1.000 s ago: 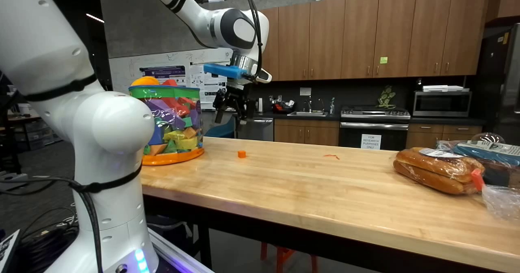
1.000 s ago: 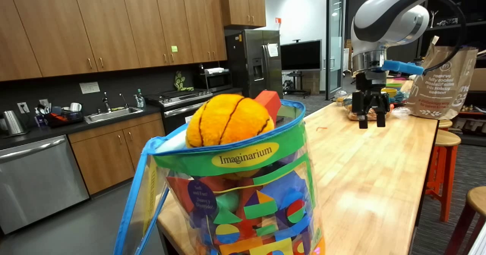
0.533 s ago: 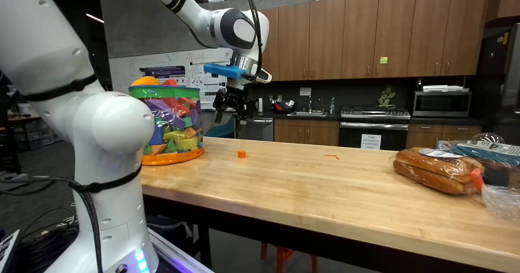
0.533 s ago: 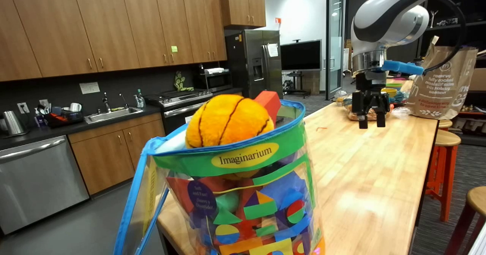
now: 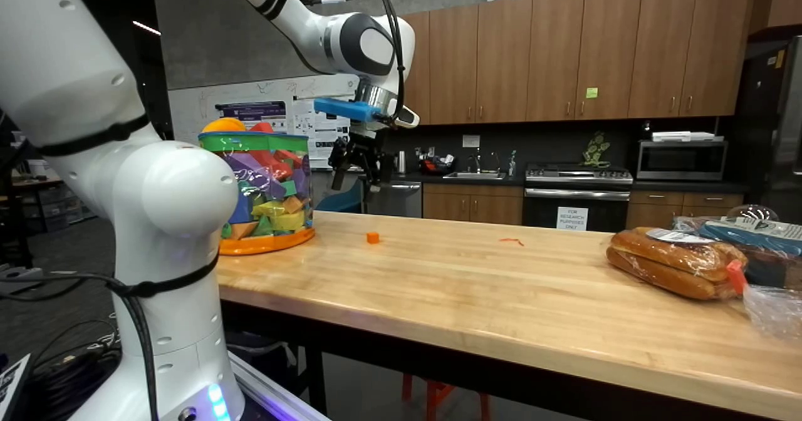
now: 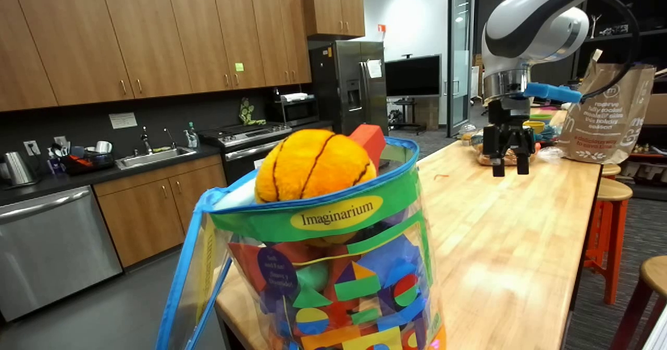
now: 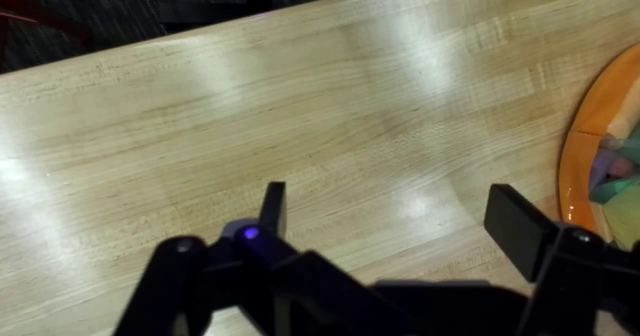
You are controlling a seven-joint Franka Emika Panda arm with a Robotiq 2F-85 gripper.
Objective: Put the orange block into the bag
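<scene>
The small orange block (image 5: pixel 373 237) sits on the wooden table in an exterior view, right of the bag. It does not show in the wrist view or the remaining exterior view. The bag, green-banded (image 5: pixel 250 141) and clear-walled, stands upright on the table, full of coloured blocks. In an exterior view its blue-edged mouth (image 6: pixel 417 154) is open, with a plush basketball bulging out. Its orange base (image 7: pixel 577 176) shows at the wrist view's right edge. My gripper (image 5: pixel 357 186) hangs above the table, open and empty; it also shows in an exterior view (image 6: pixel 510 169) and the wrist view (image 7: pixel 387 206).
A bread loaf in clear plastic (image 5: pixel 673 261) lies at one end of the table. A brown paper bag (image 6: pixel 604 118) stands at that end. A thin orange-red scrap (image 5: pixel 511 241) lies on the table. Stools (image 6: pixel 614 194) stand along one side.
</scene>
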